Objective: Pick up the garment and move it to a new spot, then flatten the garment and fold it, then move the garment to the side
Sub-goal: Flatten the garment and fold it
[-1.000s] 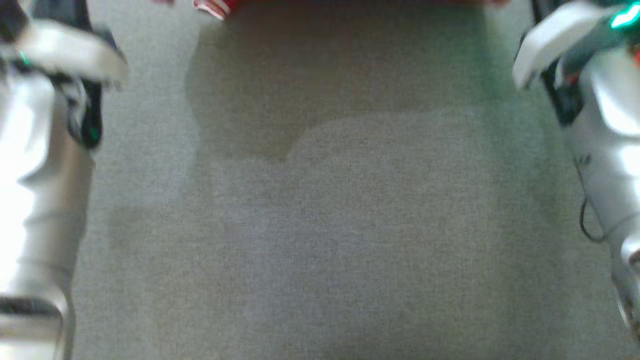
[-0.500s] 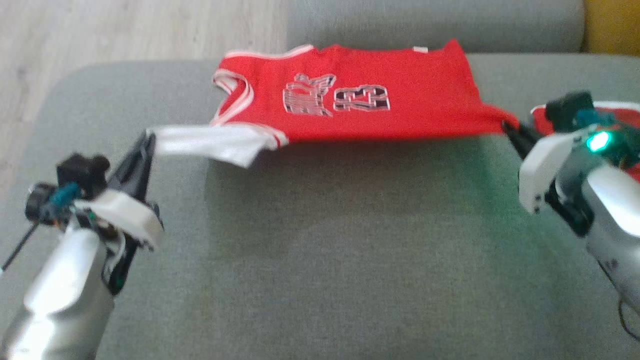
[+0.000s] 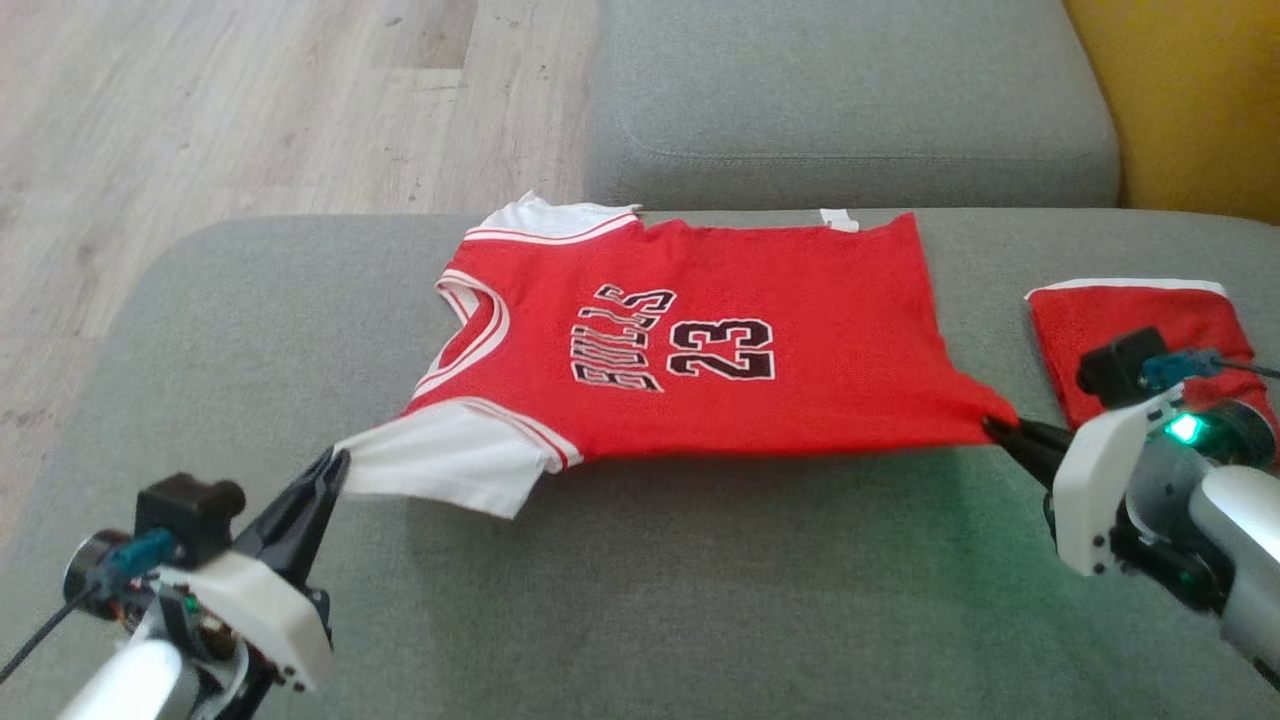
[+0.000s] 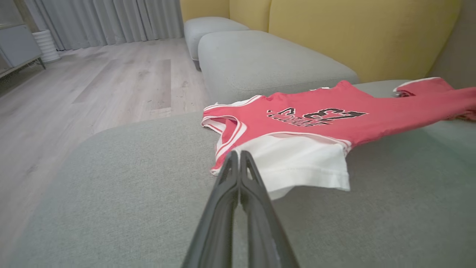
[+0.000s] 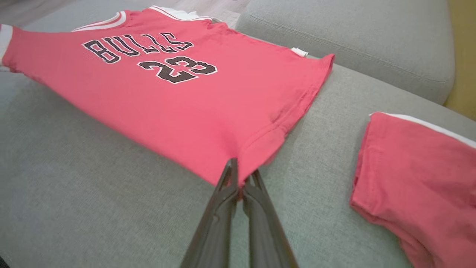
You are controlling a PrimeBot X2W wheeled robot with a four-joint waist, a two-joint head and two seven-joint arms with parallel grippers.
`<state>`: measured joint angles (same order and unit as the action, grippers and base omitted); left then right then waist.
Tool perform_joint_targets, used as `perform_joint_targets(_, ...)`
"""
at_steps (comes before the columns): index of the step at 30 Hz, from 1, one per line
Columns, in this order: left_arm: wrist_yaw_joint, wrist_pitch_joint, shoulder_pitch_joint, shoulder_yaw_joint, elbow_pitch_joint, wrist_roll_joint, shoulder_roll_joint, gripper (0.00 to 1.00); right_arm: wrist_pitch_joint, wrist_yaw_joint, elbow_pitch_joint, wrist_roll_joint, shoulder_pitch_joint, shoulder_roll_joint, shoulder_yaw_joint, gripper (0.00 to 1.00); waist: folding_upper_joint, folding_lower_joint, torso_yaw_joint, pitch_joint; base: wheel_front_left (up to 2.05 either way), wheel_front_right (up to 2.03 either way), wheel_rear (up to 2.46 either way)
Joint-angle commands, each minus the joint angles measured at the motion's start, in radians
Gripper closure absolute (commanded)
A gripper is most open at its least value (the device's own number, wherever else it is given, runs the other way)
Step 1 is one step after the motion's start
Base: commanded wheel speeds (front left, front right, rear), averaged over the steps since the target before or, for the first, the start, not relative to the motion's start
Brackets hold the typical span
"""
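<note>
Garment (image 3: pixel 700 340) stretches between left gripper (image 3: pixel 335 465), fingers clamped on its white sleeve edge, and right gripper (image 3: pixel 995 428), clamped on its hem corner. Bare grey cushion (image 3: pixel 650 600) lies behind both; folded red cloth (image 3: pixel 1130 310) sits just beside the right fingers.

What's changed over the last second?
Mostly the head camera tilted up. The left pincer stays shut on the white sleeve of the red Bulls 23 jersey, the right pincer on its hem corner; the folded red garment beside it stayed put.
</note>
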<state>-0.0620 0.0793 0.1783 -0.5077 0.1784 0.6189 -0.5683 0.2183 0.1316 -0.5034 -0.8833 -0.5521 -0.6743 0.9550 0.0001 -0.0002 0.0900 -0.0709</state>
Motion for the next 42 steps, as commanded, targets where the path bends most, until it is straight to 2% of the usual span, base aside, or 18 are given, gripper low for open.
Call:
perform_joint_targets(1, 0.024, 0.011, 0.037, 0.066, -0.076, 0.008, -0.059, 1.00, 0.011, -0.001, 0.045, -0.020, 0.006, -0.049, -0.008, 1.00, -0.0001, 0.0002, -0.003, 0.002, 0.00, 0.00, 0.00)
perform_joint_targets(6, 0.060, 0.049, 0.024, 0.067, -0.167, -0.007, -0.085, 1.00, 0.028, -0.001, 0.093, -0.038, 0.015, -0.074, -0.032, 1.00, -0.0001, 0.0002, -0.008, 0.023, 0.00, 0.00, 0.00)
perform_joint_targets(15, 0.051, 0.081, 0.143, 0.056, -0.126, -0.033, -0.076, 1.00, 0.048, -0.001, 0.099, -0.010, -0.036, -0.046, -0.087, 1.00, -0.0001, 0.0002, -0.020, 0.106, 0.00, 0.00, 0.00)
perform_joint_targets(24, -0.003, 0.098, 0.356, 0.026, 0.042, -0.073, -0.045, 1.00, 0.072, -0.001, 0.041, 0.022, -0.140, 0.020, -0.139, 1.00, -0.0001, 0.0002, -0.032, 0.208, 0.00, 0.00, 0.00)
perform_joint_targets(30, -0.038, 0.112, 0.505, -0.029, 0.184, -0.112, -0.010, 1.00, 0.097, -0.001, -0.016, 0.051, -0.201, 0.062, -0.129, 1.00, -0.0001, 0.0002, -0.042, 0.262, 0.00, 0.00, 0.00)
perform_joint_targets(41, -0.064, 0.067, 0.731, -0.152, 0.470, -0.197, 0.049, 1.00, 0.106, -0.001, -0.107, 0.085, -0.302, 0.131, -0.091, 1.00, -0.0001, 0.0002, -0.072, 0.357, 0.00, 0.00, 0.00)
perform_joint_targets(42, -0.065, 0.057, 0.748, -0.160, 0.492, -0.201, 0.057, 0.67, 0.098, -0.001, -0.121, 0.092, -0.313, 0.135, -0.094, 1.00, -0.0001, 0.0002, -0.073, 0.363, 0.00, 0.00, 0.00)
